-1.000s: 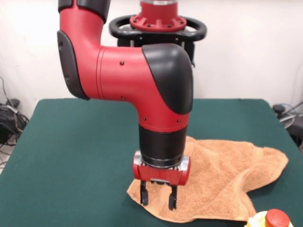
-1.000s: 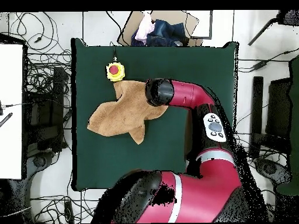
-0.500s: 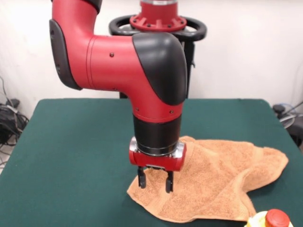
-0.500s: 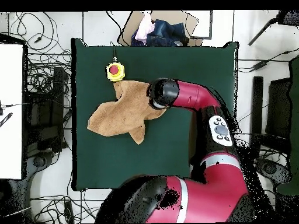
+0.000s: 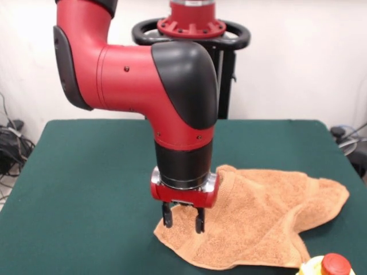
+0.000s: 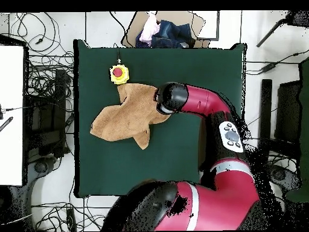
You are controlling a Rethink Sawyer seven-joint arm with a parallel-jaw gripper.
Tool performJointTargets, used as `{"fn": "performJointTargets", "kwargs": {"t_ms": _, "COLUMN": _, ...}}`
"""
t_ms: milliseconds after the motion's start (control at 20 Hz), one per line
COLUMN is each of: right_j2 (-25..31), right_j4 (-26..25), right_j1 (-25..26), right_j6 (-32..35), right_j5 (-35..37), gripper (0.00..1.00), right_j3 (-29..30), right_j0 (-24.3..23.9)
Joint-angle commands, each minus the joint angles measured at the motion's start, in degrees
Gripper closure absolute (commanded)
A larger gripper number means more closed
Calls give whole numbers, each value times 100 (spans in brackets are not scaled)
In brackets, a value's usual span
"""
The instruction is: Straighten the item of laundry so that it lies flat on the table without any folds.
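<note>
Front view, spread claw (image 5: 183,220) over rumpled towel's (image 5: 269,212) left corner, green table (image 5: 86,189).

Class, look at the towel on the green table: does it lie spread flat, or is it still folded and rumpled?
Still rumpled. The towel has an irregular outline with flaps and creases, not a square, on the table.

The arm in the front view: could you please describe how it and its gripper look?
The arm has thick, rounded red segments with a black elbow cap, a black wrist sleeve and a silver ring. Small dark screws dot the red shell. The gripper has a red body and two short black fingers.
</note>
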Motion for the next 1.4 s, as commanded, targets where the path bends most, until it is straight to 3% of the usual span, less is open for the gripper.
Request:
{"fn": "performJointTargets", "kwargs": {"t_ms": 50, "right_j2": 95, "right_j4": -157, "right_j1": 669, "right_j6": 444, "right_j5": -128, "gripper": 0, "right_j3": -394, "right_j0": 277}}
{"fn": "performJointTargets", "kwargs": {"t_ms": 400, "right_j2": 18, "right_j4": -298, "right_j1": 1401, "right_j6": 361, "right_j5": -382, "gripper": 0, "right_j3": -1358, "right_j0": 466}}
{"fn": "performJointTargets", "kwargs": {"t_ms": 650, "right_j2": -3, "right_j4": -342, "right_j1": 1649, "right_j6": 243, "right_j5": -360, "gripper": 0, "right_j3": -1822, "right_j0": 525}}
{"fn": "performJointTargets", "kwargs": {"t_ms": 1400, "right_j2": -61, "right_j4": -337, "right_j1": 1309, "right_j6": 219, "right_j5": -182, "gripper": 0, "right_j3": -1658, "right_j0": 493}}
